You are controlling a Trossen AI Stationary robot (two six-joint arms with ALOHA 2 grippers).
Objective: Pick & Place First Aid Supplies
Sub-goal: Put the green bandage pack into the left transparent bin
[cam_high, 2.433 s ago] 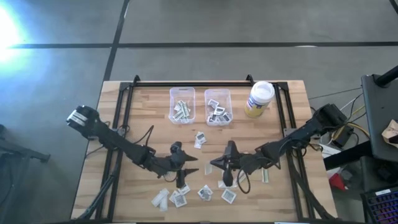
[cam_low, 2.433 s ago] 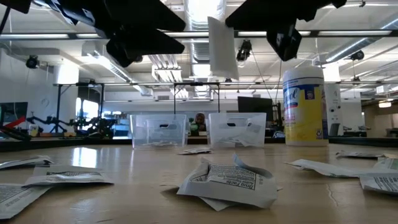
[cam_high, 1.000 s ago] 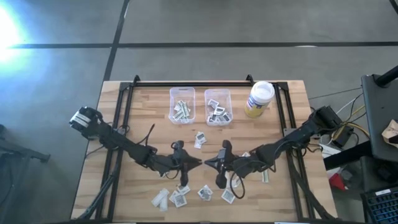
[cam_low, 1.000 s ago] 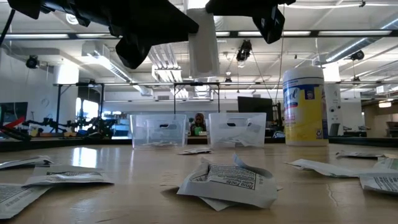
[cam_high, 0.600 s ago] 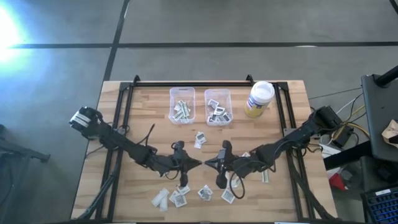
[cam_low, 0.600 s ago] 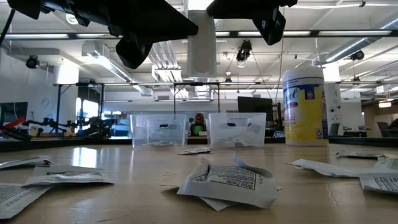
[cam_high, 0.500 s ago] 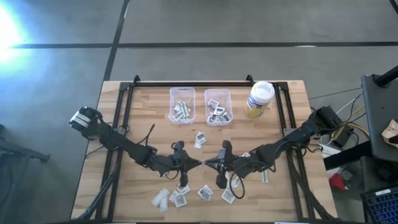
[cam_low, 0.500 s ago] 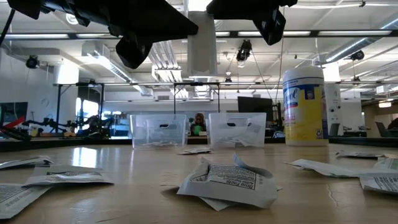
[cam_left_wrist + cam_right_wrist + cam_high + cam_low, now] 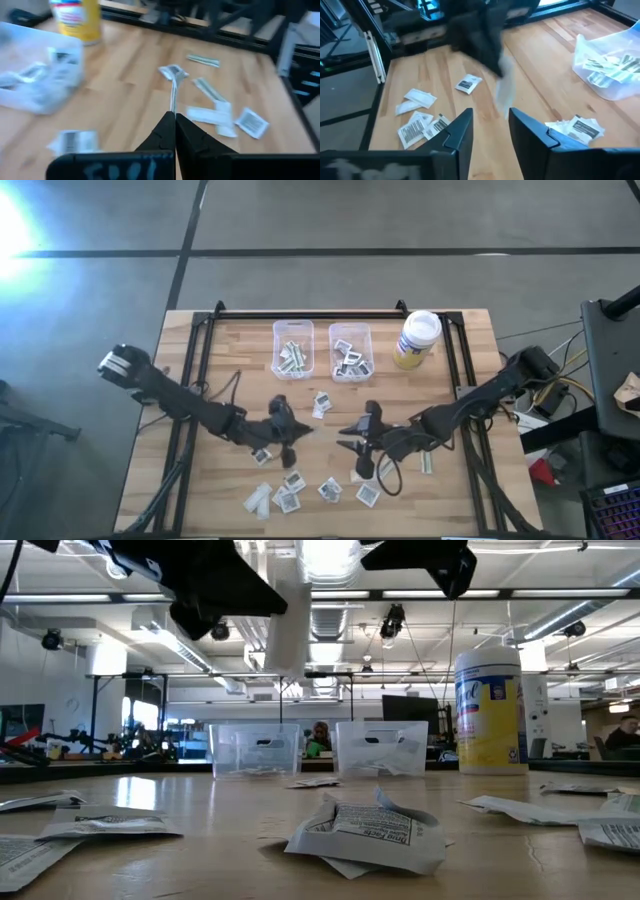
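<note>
My left gripper (image 9: 295, 432) is shut on a long pale strip packet (image 9: 287, 625), held high over the table's middle. Just to its right, my right gripper (image 9: 346, 439) stands open with nothing between its fingers (image 9: 459, 129); its wrist view shows the strip (image 9: 503, 95) blurred in front of it. Several other first aid supplies lie flat on the wood, such as a printed square packet (image 9: 365, 830) near the front. Two clear bins (image 9: 293, 348) (image 9: 350, 352) at the back hold more packets. My left gripper pinches the strip's upper part (image 9: 173, 106) between its two fingers, which meet on the strip's flat faces. The fingers come nearly level, slanting a little down. The strip hangs upright below them, its lower end (image 9: 285, 668) well clear of the table.
A yellow jar with a white lid (image 9: 417, 338) stands at the back right beside the bins. Loose packets (image 9: 293, 480) (image 9: 367, 495) are scattered along the near part of the table, and one (image 9: 322, 402) lies in front of the bins. A dark rail (image 9: 310, 313) runs along the far edge.
The strip hung between both grippers. My right gripper has opened and let go of it and has risen a little. My left gripper, shut on the strip, has moved it only a little, still hanging upright.
</note>
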